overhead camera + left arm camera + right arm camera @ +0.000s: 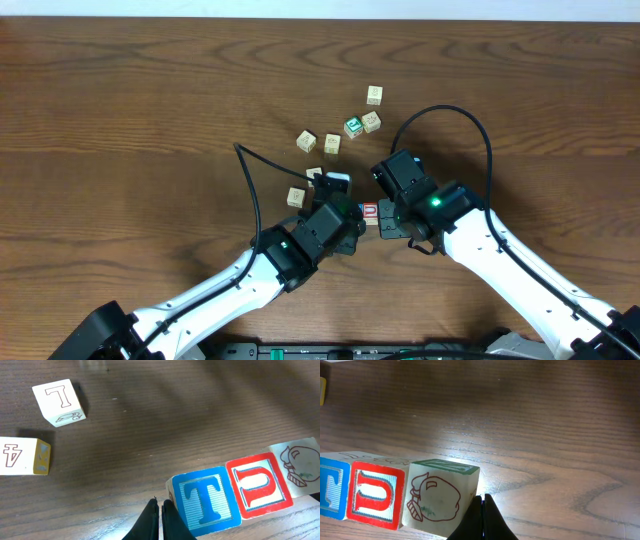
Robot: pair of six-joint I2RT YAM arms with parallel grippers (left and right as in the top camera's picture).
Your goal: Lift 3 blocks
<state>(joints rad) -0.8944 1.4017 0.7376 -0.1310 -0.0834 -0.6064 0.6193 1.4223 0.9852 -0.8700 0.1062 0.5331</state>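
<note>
Three blocks stand in one tight row: a blue-faced T cube (207, 500), a red-faced U cube (257, 485) and a pale cream cube with a red line drawing (300, 467). My left gripper (161, 507) is shut, with nothing between its fingers, and its tips rest against the blue cube's outer side. The right gripper (482, 502) is also shut and touches the outer side of the cream cube (437, 497), with the red cube (375, 492) and blue cube (331, 487) beyond. From overhead only the red cube (370, 211) shows between the two grippers. The row is off the table, held between the two grippers.
A green-faced cube (353, 126) and several pale cream cubes lie beyond the grippers, among them one at the back (374, 95) and one near the left arm (296, 197). An L cube (57, 402) and a 4 cube (22, 456) sit left of the row.
</note>
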